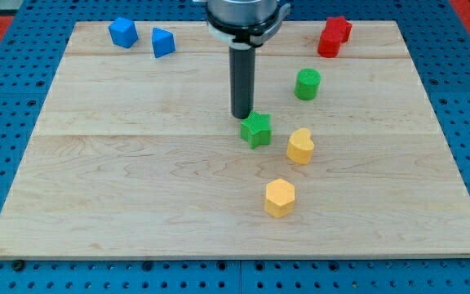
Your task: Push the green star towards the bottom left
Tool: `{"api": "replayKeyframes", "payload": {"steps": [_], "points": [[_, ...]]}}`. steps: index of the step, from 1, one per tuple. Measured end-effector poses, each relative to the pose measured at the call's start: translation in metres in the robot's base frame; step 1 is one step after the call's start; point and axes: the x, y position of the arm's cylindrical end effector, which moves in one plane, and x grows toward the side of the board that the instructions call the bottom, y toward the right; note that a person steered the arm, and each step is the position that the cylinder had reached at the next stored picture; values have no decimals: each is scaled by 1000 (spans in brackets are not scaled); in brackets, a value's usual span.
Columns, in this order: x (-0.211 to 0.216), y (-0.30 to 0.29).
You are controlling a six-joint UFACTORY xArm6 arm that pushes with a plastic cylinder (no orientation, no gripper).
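Observation:
The green star (256, 129) lies near the middle of the wooden board (137, 163). My tip (242, 116) stands just above and slightly left of the star, touching or nearly touching its upper left edge. The dark rod rises from there to the arm's mount at the view's top.
A green cylinder (307, 83) is up right of the star. A yellow heart (300, 146) lies just right of the star, a yellow hexagon (280, 197) below it. Two blue blocks (123, 32) (162, 42) sit top left, two red blocks (333, 36) top right.

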Motion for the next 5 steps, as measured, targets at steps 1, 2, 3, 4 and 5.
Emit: {"api": "replayKeyframes", "payload": {"steps": [1,2,3,4,5], "points": [[-2,24],[32,29],[58,12],[82,-21],[122,-44]]}}
